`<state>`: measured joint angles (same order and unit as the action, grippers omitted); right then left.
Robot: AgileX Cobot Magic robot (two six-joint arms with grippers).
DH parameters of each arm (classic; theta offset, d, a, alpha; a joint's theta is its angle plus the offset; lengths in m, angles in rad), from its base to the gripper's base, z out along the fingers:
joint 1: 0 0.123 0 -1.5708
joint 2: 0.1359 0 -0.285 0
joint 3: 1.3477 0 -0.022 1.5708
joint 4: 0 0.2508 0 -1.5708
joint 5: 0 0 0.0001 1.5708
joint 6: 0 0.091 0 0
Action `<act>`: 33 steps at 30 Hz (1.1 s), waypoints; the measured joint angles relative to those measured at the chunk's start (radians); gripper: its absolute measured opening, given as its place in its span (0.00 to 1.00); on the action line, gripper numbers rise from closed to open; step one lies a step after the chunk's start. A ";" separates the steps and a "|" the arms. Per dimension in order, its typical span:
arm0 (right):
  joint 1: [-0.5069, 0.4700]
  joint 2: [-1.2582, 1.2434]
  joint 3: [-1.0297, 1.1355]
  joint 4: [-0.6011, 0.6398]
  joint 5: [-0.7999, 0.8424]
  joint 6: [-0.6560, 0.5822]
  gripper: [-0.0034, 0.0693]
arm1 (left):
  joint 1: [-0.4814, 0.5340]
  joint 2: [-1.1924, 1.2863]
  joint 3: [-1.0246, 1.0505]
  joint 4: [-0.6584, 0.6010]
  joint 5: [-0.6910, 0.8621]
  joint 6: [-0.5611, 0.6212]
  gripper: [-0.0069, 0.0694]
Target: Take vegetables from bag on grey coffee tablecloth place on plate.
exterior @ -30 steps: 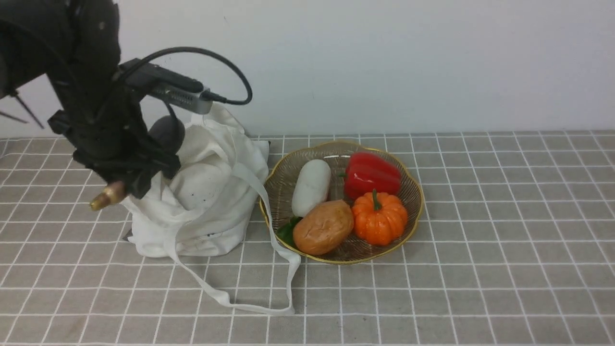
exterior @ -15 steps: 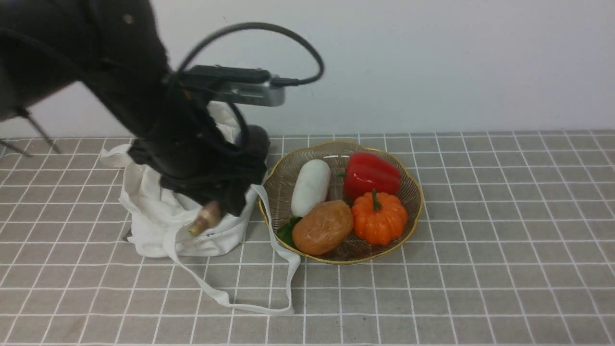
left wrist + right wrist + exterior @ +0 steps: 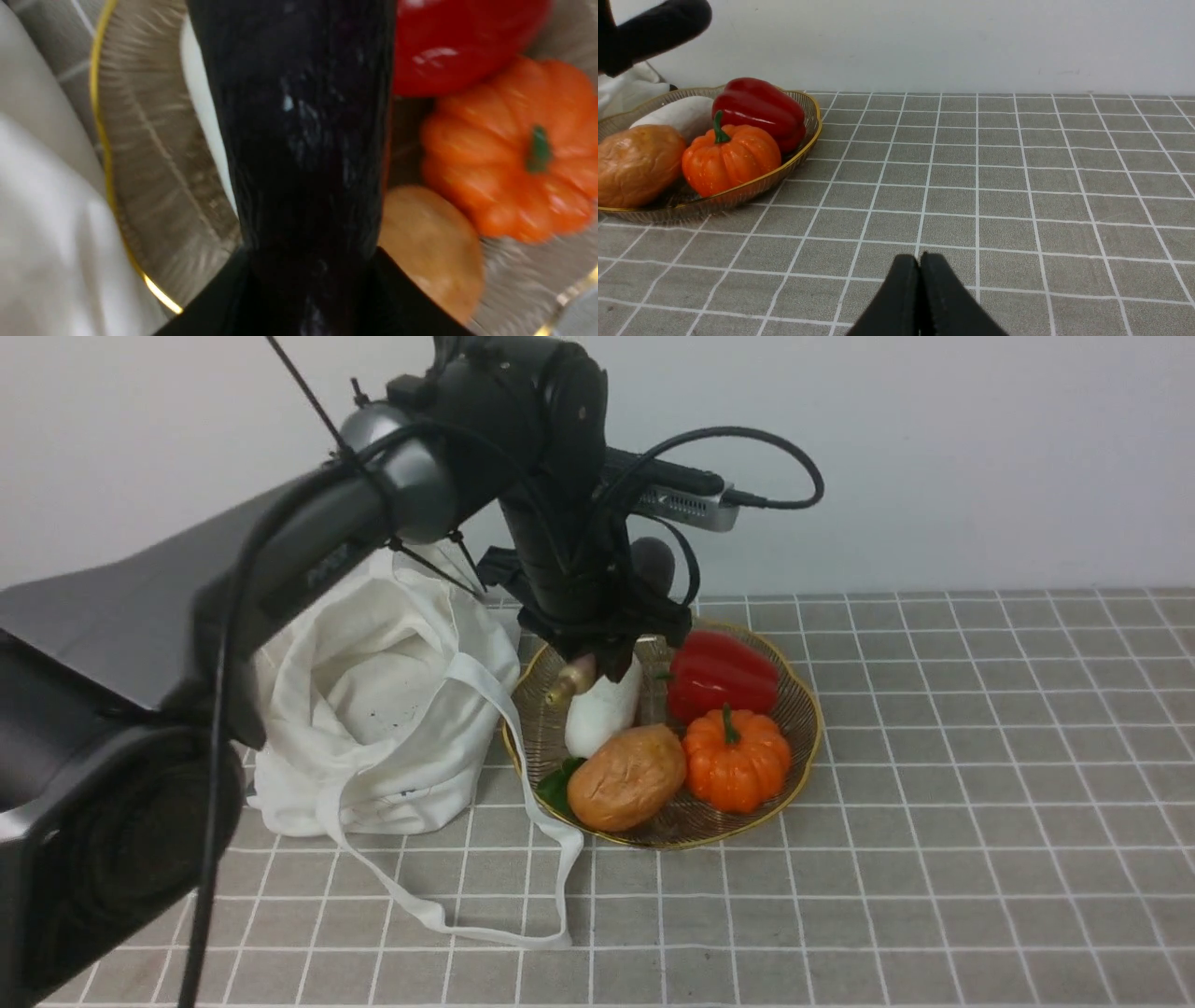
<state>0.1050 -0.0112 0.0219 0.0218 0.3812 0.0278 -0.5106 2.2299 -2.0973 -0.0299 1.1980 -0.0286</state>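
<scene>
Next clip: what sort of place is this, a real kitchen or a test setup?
Probably a staged test table rather than a kitchen: a grid-lined tablecloth runs up to a bare white wall, and on it sit a cloth bag and a plate holding a glossy pumpkin and pepper.

fingers (image 3: 212, 310) grip the eggplant (image 3: 299, 140) above the plate (image 3: 154, 158).

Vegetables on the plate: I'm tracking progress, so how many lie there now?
4: radish at the left, pepper at the back, potato in front, pumpkin front right. The eggplant is in the left gripper above them. Others may hide underneath.
</scene>
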 joint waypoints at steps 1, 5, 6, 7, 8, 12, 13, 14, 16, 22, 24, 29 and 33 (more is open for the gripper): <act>0.000 0.000 0.000 0.000 0.000 0.000 0.03 | 0.000 0.013 -0.007 0.004 -0.001 0.000 0.40; 0.000 0.000 0.000 0.000 0.000 0.000 0.03 | 0.000 0.050 -0.011 -0.011 -0.001 0.001 0.48; 0.000 0.000 0.000 0.000 0.000 0.000 0.03 | 0.000 0.057 -0.011 -0.020 -0.001 0.006 0.52; 0.000 0.000 0.000 0.000 0.000 0.000 0.03 | 0.000 0.064 -0.011 -0.032 -0.001 0.012 0.57; 0.000 0.000 0.000 0.000 0.000 0.000 0.03 | 0.000 0.065 -0.011 -0.039 -0.001 0.015 0.60; 0.000 0.000 0.000 0.000 0.000 0.000 0.03 | 0.000 0.066 -0.012 -0.085 -0.001 0.029 0.80; 0.000 0.000 0.000 0.000 0.000 0.000 0.03 | 0.000 0.066 -0.014 -0.092 -0.001 0.029 0.84; 0.000 0.000 0.000 0.000 0.000 0.000 0.03 | 0.000 0.066 -0.014 -0.094 -0.001 0.037 0.88; 0.000 0.000 0.000 0.000 0.000 0.000 0.03 | 0.000 0.066 -0.016 -0.094 0.005 0.041 0.94; 0.000 0.000 0.000 0.000 0.000 0.000 0.03 | -0.001 0.053 -0.088 -0.093 0.037 0.044 0.97; 0.000 0.000 0.000 0.000 0.000 0.000 0.03 | -0.001 0.031 -0.144 -0.091 0.037 0.038 0.94; 0.000 0.000 0.000 0.000 0.000 0.000 0.03 | -0.001 -0.091 -0.201 -0.095 0.038 0.029 0.73; 0.000 0.000 0.000 0.000 0.000 0.000 0.03 | -0.001 -0.228 -0.152 -0.095 0.044 0.046 0.38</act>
<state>0.1050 -0.0112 0.0219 0.0218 0.3812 0.0278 -0.5113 2.0022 -2.2489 -0.1244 1.2420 0.0171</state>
